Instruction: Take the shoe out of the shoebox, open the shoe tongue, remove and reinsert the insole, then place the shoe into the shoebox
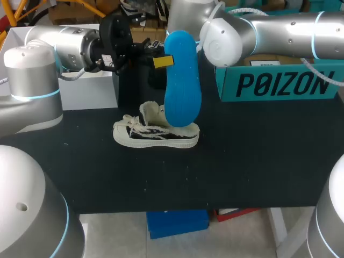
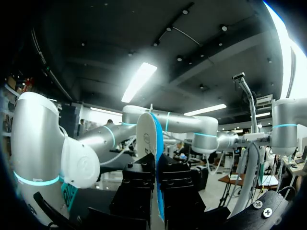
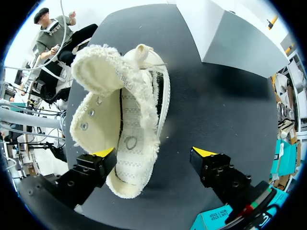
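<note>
Where the shoe (image 1: 156,134) lies, black table (image 1: 242,161), teal shoebox (image 1: 279,83)

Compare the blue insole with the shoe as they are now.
Colour: the insole is bright blue; the shoe is cream with dark sides.
Pose: the insole stands on end in the air; the shoe rests on its sole on the table.
Hold: the left claw is shut on the insole; the right claw hangs open over the shoe.
Shared: a foot-shaped outline.
</note>
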`<control>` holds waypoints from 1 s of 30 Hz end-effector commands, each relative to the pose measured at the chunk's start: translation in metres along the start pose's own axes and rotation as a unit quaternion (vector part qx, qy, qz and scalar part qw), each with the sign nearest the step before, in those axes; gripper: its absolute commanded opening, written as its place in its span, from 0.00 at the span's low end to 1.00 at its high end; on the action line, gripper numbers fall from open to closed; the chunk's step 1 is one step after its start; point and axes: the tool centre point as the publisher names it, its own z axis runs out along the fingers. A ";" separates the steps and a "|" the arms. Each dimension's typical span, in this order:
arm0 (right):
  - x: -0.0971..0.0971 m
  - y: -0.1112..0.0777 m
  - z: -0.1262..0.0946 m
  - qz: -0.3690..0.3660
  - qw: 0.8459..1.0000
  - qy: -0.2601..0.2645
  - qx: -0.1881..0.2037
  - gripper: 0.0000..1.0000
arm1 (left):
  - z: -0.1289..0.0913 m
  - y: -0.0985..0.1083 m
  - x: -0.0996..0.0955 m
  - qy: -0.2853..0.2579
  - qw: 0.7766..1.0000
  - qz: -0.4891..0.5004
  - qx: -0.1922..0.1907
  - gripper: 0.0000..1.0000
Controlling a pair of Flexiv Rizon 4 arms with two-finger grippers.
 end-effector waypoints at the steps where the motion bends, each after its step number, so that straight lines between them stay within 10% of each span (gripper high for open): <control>1: -0.007 0.016 0.011 0.000 0.996 0.006 0.091 1.00 | 0.001 0.001 0.001 -0.002 1.000 0.001 0.000 0.00; 16: -0.010 0.010 0.025 0.011 0.997 0.007 0.082 1.00 | 0.001 0.001 0.001 -0.002 1.000 0.001 0.000 0.00; 17: -0.010 0.009 0.027 0.012 0.997 0.007 0.080 0.45 | 0.001 0.001 0.001 -0.002 1.000 0.001 0.000 0.00; 19: -0.009 0.009 0.028 0.012 0.997 0.006 0.079 0.00 | 0.001 0.001 0.001 -0.002 1.000 0.001 0.000 0.00; 30: -0.005 0.008 0.036 0.009 0.998 0.012 0.061 0.00 | 0.001 0.001 0.001 -0.002 1.000 0.001 0.000 0.00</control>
